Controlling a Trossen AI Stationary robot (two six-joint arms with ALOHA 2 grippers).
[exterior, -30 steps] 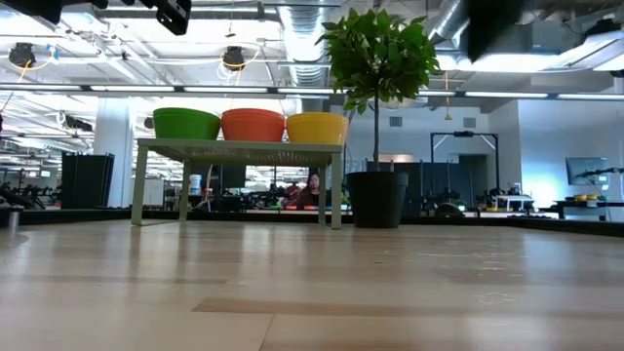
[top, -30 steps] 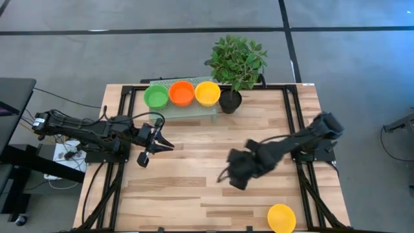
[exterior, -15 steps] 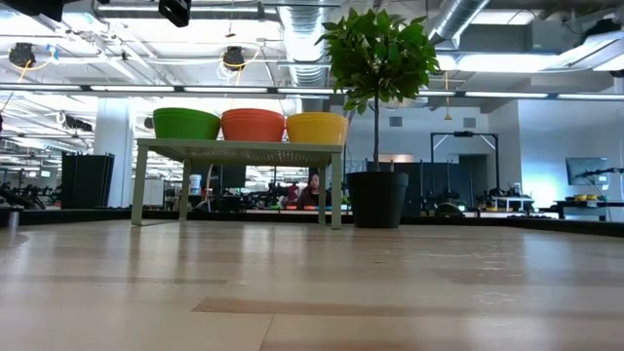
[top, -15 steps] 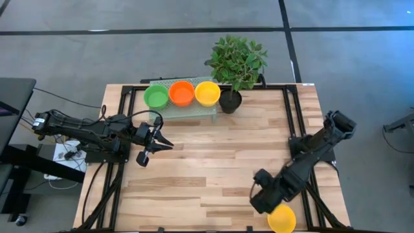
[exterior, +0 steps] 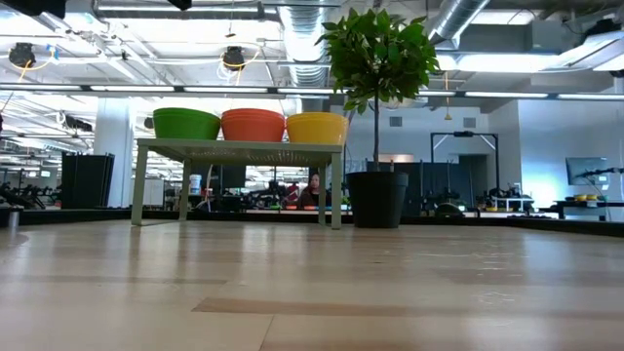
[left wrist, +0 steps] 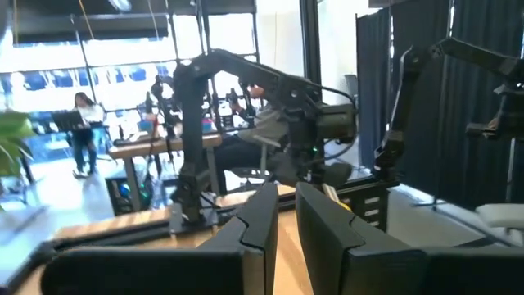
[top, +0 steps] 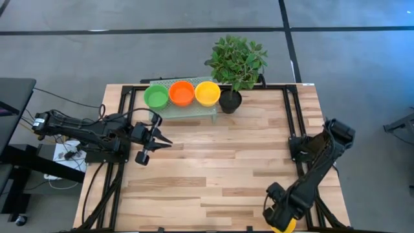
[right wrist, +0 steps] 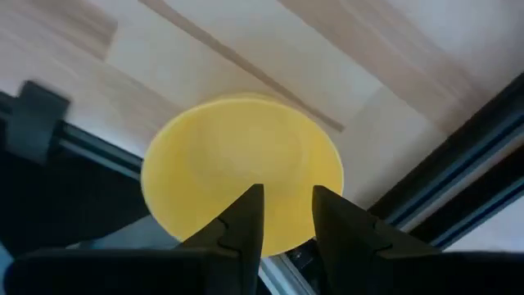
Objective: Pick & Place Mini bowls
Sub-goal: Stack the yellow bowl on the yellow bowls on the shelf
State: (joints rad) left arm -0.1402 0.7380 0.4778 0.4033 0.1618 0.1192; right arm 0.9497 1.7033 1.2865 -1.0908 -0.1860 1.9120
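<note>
We take the step in hand to be the approach: the right end effector (top: pixel 279 219) hovers over the loose yellow mini bowl (right wrist: pixel 242 182) at the surface's near right edge, fingers parted and empty. Next it must descend astride the rim and close. Left end effector (top: pixel 157 139) waits at left, fingers narrowly apart, empty; no legible writing seen

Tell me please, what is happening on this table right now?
The right gripper hangs directly over a lone yellow mini bowl at the near right edge of the wooden table, its fingers apart and nothing held yet. Three more mini bowls, green, orange and yellow, sit in a row on a small stand beside the potted plant. The left gripper waits at the table's left side.
</note>
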